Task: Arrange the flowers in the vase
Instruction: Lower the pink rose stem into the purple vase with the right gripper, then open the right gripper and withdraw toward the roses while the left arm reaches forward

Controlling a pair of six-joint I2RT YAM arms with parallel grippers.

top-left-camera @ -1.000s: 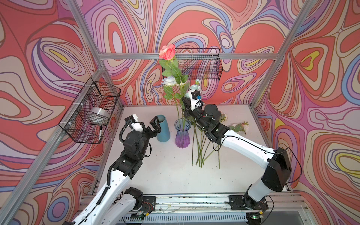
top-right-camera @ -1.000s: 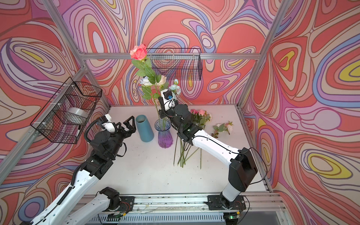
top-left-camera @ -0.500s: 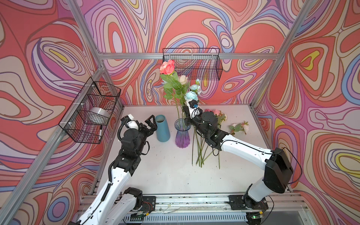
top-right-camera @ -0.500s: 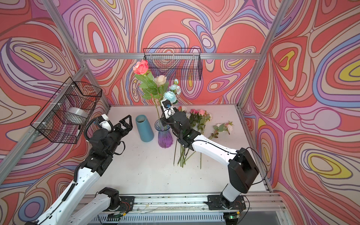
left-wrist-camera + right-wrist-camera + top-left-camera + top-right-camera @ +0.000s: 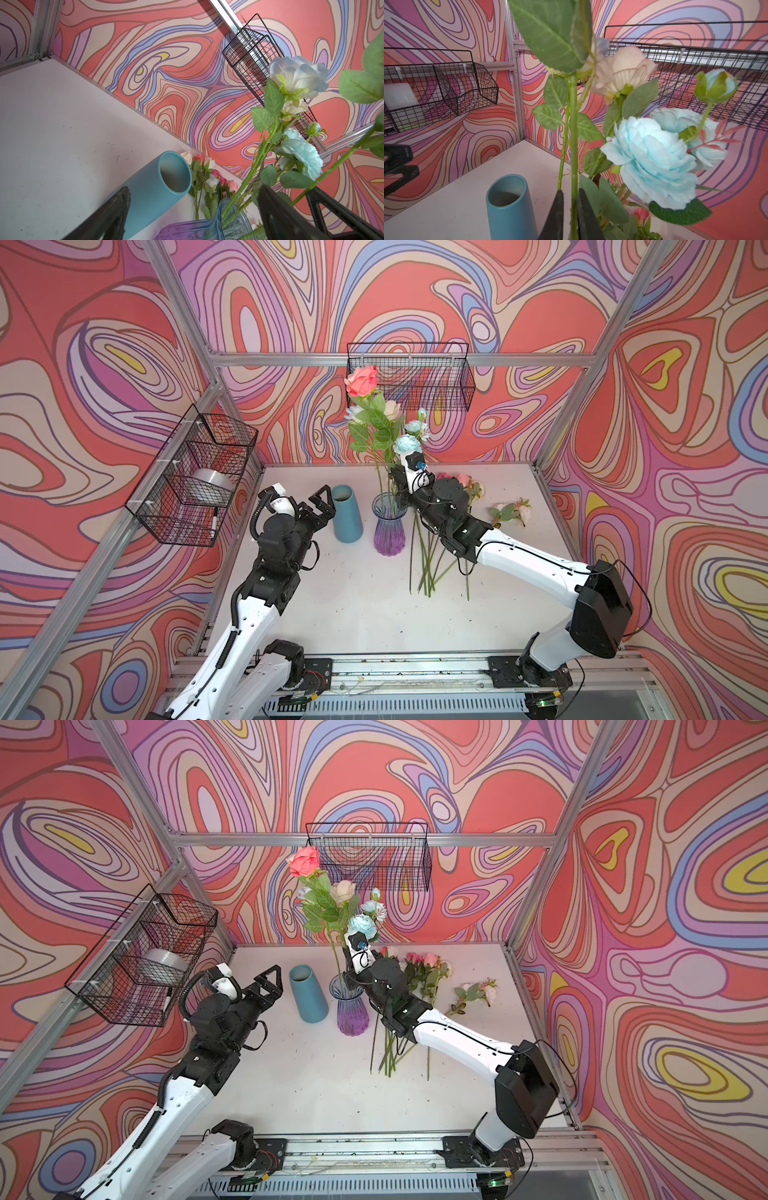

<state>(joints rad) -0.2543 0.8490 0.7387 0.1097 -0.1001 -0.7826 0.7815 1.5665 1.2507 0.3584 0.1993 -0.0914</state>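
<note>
A purple glass vase (image 5: 389,531) (image 5: 352,1013) (image 5: 187,228) stands mid-table holding several flowers: a tall coral rose (image 5: 361,381) (image 5: 304,861), a cream rose (image 5: 623,68) and light blue blossoms (image 5: 405,443) (image 5: 652,158). My right gripper (image 5: 397,489) (image 5: 351,973) (image 5: 571,191) hovers just above the vase mouth. Its fingers stand narrowly apart around the thick green rose stem (image 5: 573,145), with a thin gap on one side. My left gripper (image 5: 322,502) (image 5: 270,979) (image 5: 193,189) is wide open and empty, left of the vase. More flowers (image 5: 428,556) (image 5: 428,965) lie on the table at the right.
A teal cylinder vessel (image 5: 347,514) (image 5: 307,994) (image 5: 508,207) stands empty between my left gripper and the vase. A single pink sprig (image 5: 511,510) lies further right. Wire baskets hang on the back wall (image 5: 409,377) and the left wall (image 5: 195,477).
My right gripper came down toward the vase with the coral rose, lowering its stem inside, and its fingers eased slightly apart. The left arm barely shifted.
</note>
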